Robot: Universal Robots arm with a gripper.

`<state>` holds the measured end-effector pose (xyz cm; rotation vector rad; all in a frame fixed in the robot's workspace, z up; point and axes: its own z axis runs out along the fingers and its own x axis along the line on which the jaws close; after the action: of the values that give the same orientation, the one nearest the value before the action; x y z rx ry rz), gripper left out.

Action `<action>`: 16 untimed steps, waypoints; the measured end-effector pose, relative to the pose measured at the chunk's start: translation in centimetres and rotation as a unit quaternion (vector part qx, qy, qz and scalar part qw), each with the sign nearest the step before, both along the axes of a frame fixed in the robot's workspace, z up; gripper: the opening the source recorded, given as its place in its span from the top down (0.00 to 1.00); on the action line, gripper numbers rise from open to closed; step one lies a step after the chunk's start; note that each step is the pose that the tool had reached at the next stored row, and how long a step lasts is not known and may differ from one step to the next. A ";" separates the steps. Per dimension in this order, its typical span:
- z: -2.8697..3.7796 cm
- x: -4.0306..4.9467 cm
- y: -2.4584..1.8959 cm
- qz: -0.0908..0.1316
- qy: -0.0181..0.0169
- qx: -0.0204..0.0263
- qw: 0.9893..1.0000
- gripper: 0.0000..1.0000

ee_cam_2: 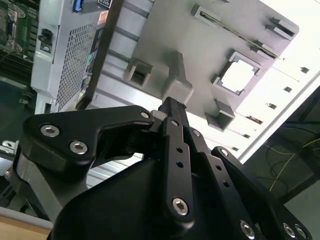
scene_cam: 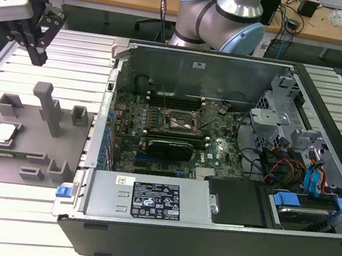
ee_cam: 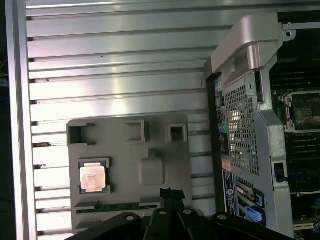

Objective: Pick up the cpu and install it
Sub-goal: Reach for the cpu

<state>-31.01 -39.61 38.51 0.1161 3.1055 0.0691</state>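
Note:
The cpu, a small square chip with a pale metal top, lies in a recess at the exterior view's left end of a grey fixture plate. It also shows as a bright square, the cpu, in the second wrist view and as the cpu in the first wrist view. My gripper hangs well above the table beyond the plate, apart from the chip. Its black fingers meet at the tips and hold nothing. The empty socket sits on the motherboard inside the open computer case.
The grey plate carries a tall post and several small blocks between gripper and chip. The case wall rises just to the exterior view's right of the plate. Drive cages and cables fill the case's far side. The slatted metal table surrounds the plate.

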 end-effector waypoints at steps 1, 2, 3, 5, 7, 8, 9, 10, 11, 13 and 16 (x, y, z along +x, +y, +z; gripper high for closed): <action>-0.02 -0.23 0.00 0.000 0.000 0.000 1.000 0.89; -0.08 -0.61 0.00 0.000 0.000 0.000 1.000 0.89; -0.12 -0.83 0.00 0.000 0.000 0.000 1.000 0.89; -0.21 -1.25 0.00 0.000 0.000 0.000 1.000 0.89; -0.35 -1.67 0.00 0.000 0.000 0.000 1.000 0.89; -0.43 -1.86 0.01 0.000 0.000 0.000 1.000 0.89; -0.63 -2.16 0.00 0.000 0.000 0.000 1.000 0.89; -0.77 -2.34 0.01 0.000 0.000 0.000 1.000 0.89; -0.98 -2.63 0.00 0.000 0.000 0.000 1.000 0.89; -1.51 -3.32 0.00 0.000 0.000 0.000 1.000 0.89; -2.21 -4.26 0.00 0.000 0.000 0.000 1.000 0.89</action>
<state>-35.26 -39.61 36.30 0.1163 3.1056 0.0691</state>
